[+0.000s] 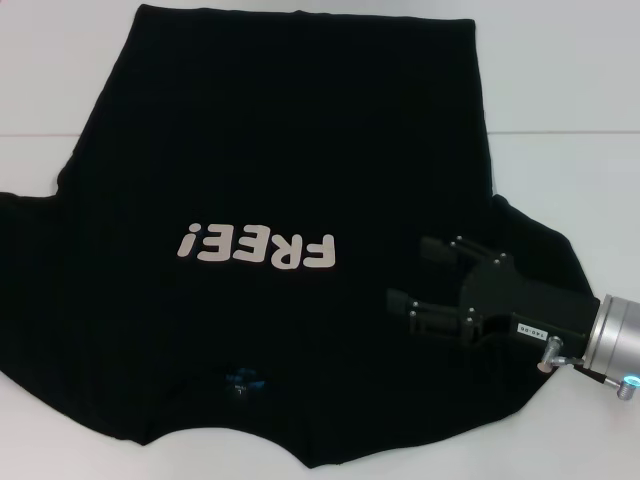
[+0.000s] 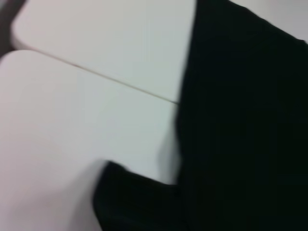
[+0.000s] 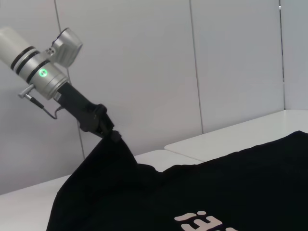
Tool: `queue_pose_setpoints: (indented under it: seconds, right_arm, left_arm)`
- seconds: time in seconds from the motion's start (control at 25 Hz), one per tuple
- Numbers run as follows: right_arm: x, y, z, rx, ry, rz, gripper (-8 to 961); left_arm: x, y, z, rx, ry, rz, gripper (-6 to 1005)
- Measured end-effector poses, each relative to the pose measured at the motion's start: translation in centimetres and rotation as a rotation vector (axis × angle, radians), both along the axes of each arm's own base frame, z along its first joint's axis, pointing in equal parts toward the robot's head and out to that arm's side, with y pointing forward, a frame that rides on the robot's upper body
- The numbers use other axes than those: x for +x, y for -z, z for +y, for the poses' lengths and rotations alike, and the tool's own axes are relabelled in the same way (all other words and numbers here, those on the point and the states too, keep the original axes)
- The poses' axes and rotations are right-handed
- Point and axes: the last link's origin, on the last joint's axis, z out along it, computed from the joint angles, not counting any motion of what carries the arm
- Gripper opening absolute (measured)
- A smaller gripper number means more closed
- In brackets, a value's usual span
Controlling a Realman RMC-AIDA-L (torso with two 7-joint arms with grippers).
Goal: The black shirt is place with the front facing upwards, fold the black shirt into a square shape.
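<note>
White table (image 1: 560, 80): one black shirt (image 1: 280, 150).

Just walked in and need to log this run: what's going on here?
A two-armed robot is working on a large black short-sleeved T-shirt with white "FREE!" lettering, spread front-up on a white table. The right gripper hovers open above the shirt's right sleeve area. In the right wrist view, the left gripper is shut on the shirt's other side, lifting the cloth off the table. No fold is visible yet.
</note>
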Motion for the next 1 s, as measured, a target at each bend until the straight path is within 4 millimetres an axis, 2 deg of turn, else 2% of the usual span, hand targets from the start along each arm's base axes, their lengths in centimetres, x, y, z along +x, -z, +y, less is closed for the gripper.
queue_pose_setpoints:
  seconds: [0.2, 0.32, 0.44, 0.6, 0.68, 0.84, 0.92, 1.0]
  right_arm:
    - [0.2, 0.1, -0.3, -0.005, 0.004, 0.0, 944]
    - [0.4, 0.1, -0.5, -0.008, 0.01, 0.002, 944]
    - [0.5, 0.1, -0.8, -0.011, 0.01, 0.01, 944]
    - [0.3, 0.1, -1.1, -0.019, -0.005, 0.027, 945]
    - [0.2, 0.0, -1.2, -0.023, -0.01, 0.032, 945]
    - [0.1, 0.2, -1.4, -0.034, -0.018, 0.029, 945]
    - [0.2, 0.2, -1.4, -0.036, -0.019, 0.029, 945]
    - [0.3, 0.1, -1.5, -0.037, -0.018, 0.029, 945]
  left_arm:
    - [3.6, 2.0, 0.8, -0.105, 0.126, 0.001, 39]
    - [6.4, 4.8, 1.2, -0.216, 0.222, 0.0, 40]
    - [7.7, 7.8, 1.2, -0.303, 0.253, 0.025, 41]
    - [7.5, 11.4, 0.6, -0.348, 0.217, 0.036, 42]
    - [6.9, 12.5, 0.2, -0.338, 0.186, 0.011, 43]
    - [5.9, 13.6, -0.4, -0.302, 0.133, -0.096, 52]
    - [5.8, 13.6, -0.9, -0.278, 0.129, -0.206, 58]
    - [5.7, 13.2, -1.5, -0.256, 0.137, -0.311, 113]
